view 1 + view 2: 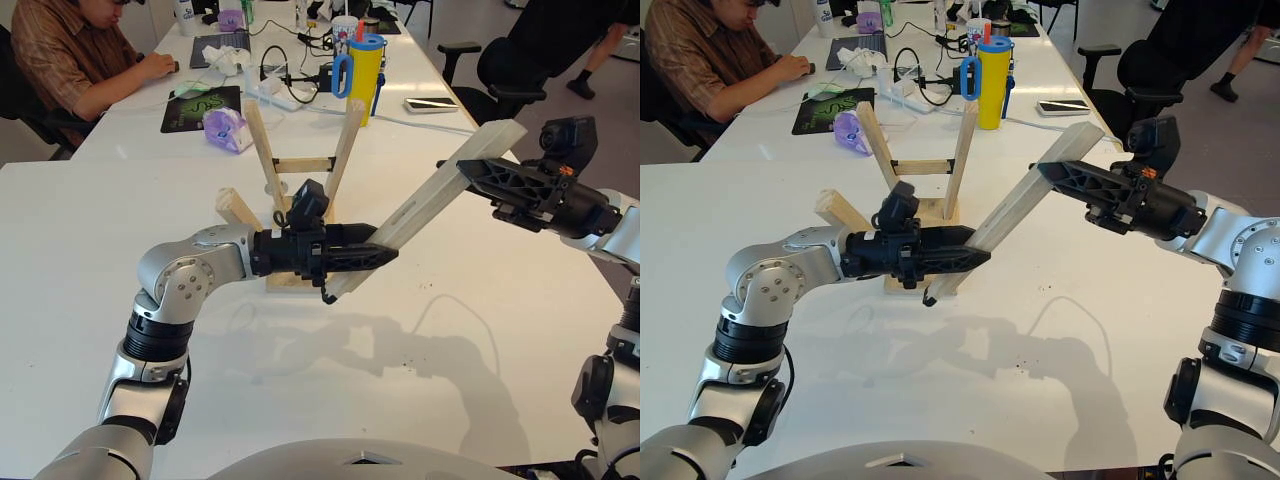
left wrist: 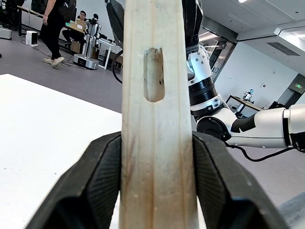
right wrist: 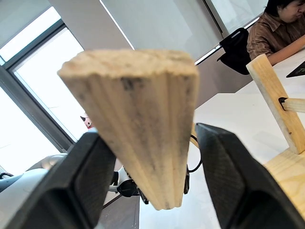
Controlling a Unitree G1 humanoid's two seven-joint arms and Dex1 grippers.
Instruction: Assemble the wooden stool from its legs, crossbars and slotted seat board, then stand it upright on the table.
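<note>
Two grippers hold one loose wooden leg (image 1: 420, 207) between them, above the white worktop (image 1: 100, 230). The left gripper (image 1: 385, 255) is closed around the leg's lower part, with a black finger (image 2: 102, 186) pressed against each side face. An oblong mortise slot (image 2: 154, 74) is cut into the face turned towards the left wrist camera, just beyond the grip. The leg slopes up and away to the robot's right. The right gripper (image 1: 455, 170) is clamped on the upper part, with the cut end projecting past its fingers (image 3: 228, 176). The leg's lower end hangs in the air, well above the worktop and the seat board (image 1: 933, 212). The seat board lies flat on the worktop just behind the left gripper. Two fitted legs rise from it, one on the left (image 1: 265, 150) and one on the right (image 1: 343, 150), joined part-way up by a crossbar (image 1: 303, 165). A further wooden piece (image 1: 238, 208) slants out at the board's left side. Beyond the assembly stand a purple item (image 1: 228, 130), a yellow bottle (image 1: 365, 75) with a blue handle, and a phone (image 1: 432, 104) lying flat.
</note>
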